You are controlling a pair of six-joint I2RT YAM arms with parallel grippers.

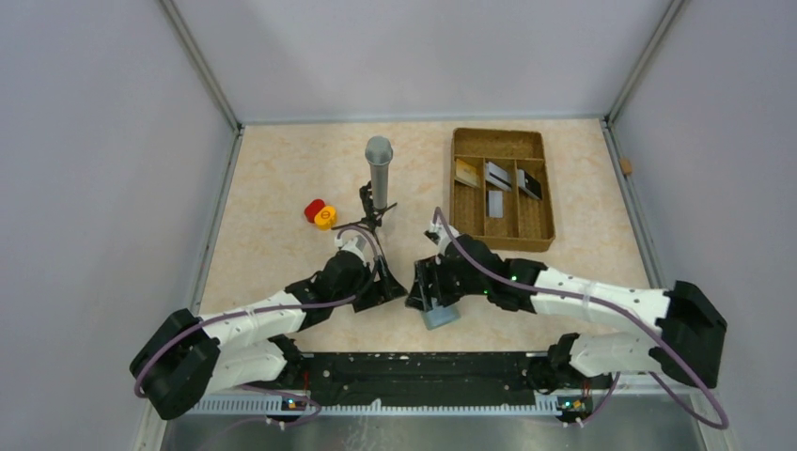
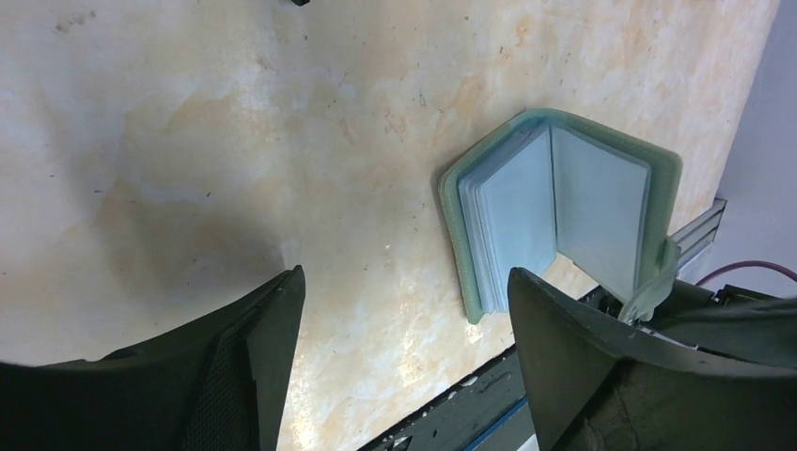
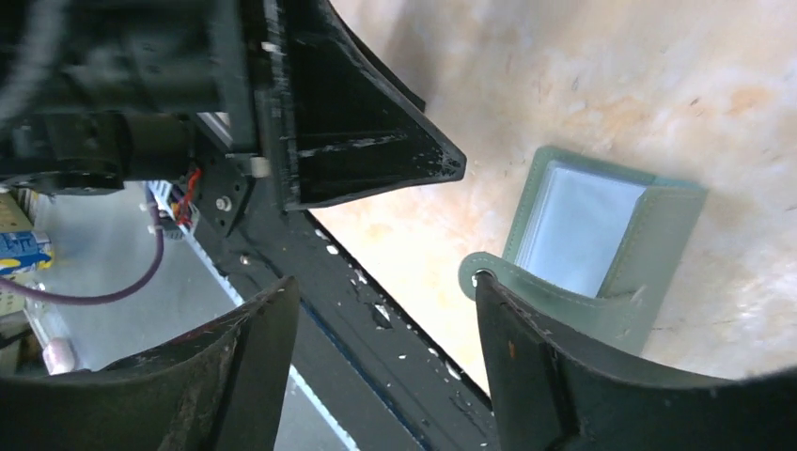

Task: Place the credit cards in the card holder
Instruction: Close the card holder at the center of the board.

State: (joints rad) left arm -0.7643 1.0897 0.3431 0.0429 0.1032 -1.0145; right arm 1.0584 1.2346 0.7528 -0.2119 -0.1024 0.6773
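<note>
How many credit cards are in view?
4, all in the brown tray: tan-gold card left, dark-striped card and grey card middle, black-silver card right. Others may be hidden.

Both arms same build. Left arm (image 1: 246,329) and right arm (image 1: 564,282): white link shells, black joint housings, chunky black shoulder blocks at the base. A purple cable (image 1: 282,306) loops along each arm to the wrist. Small green LEDs (image 1: 515,278) are lit on the right forearm. Left tool (image 2: 404,282) and right tool (image 3: 385,282): matte black wedge fingers, mesh-textured inner pad (image 2: 226,376) on the left one — white scuffs and specks on the right's.
</note>
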